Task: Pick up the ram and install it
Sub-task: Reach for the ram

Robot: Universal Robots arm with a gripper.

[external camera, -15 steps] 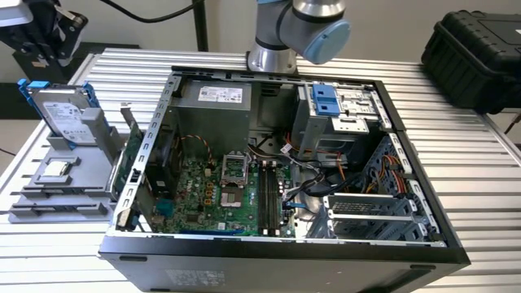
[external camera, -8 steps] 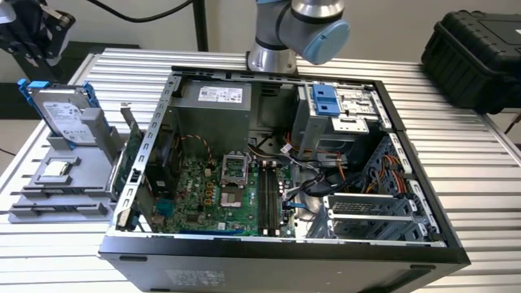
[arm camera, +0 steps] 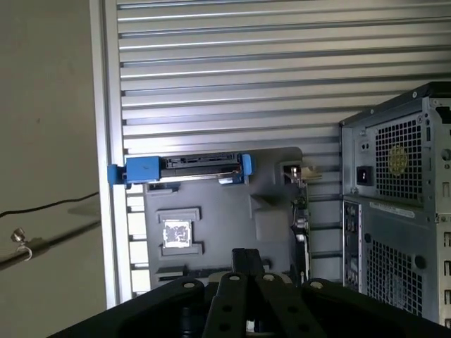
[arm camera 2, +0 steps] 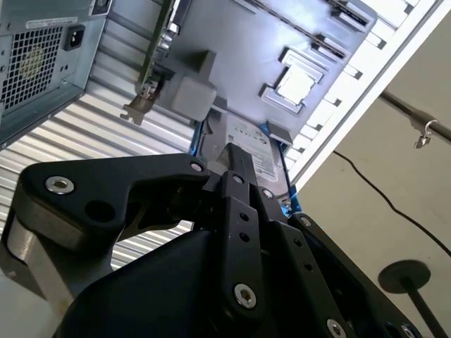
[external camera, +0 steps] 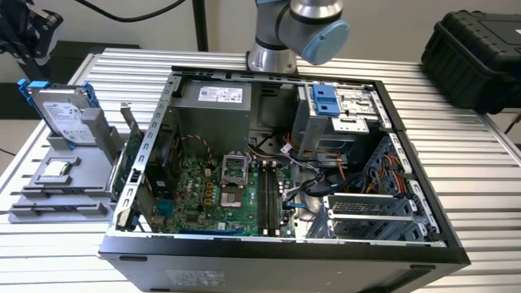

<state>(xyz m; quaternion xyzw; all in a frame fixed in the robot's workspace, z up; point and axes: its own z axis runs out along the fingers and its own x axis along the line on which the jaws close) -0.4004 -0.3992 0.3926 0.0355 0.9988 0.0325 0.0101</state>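
Note:
My gripper point(arm camera 2: 236, 163) hangs high above the grey parts holder point(arm camera: 271, 176), its black fingers drawn together with nothing visible between them. It also shows in the first wrist view point(arm camera: 246, 259). In the exterior view the gripper's black body point(external camera: 28, 27) sits at the top left corner, above the holder point(external camera: 61, 183). I see no green strips in the memory slots of the motherboard point(external camera: 263, 195) inside the open computer case point(external camera: 277, 256). I cannot tell where the ram is. The holder's front grooves point(external camera: 57, 206) look grey and bare.
On the holder stand a silver hard drive in a blue frame point(external camera: 65, 113), a small square chip point(external camera: 55, 170) and a green expansion card point(external camera: 130, 159) against the case wall. A black hard case point(external camera: 480, 49) sits at the exterior view's far right. The table point(external camera: 488, 201) is ribbed aluminium.

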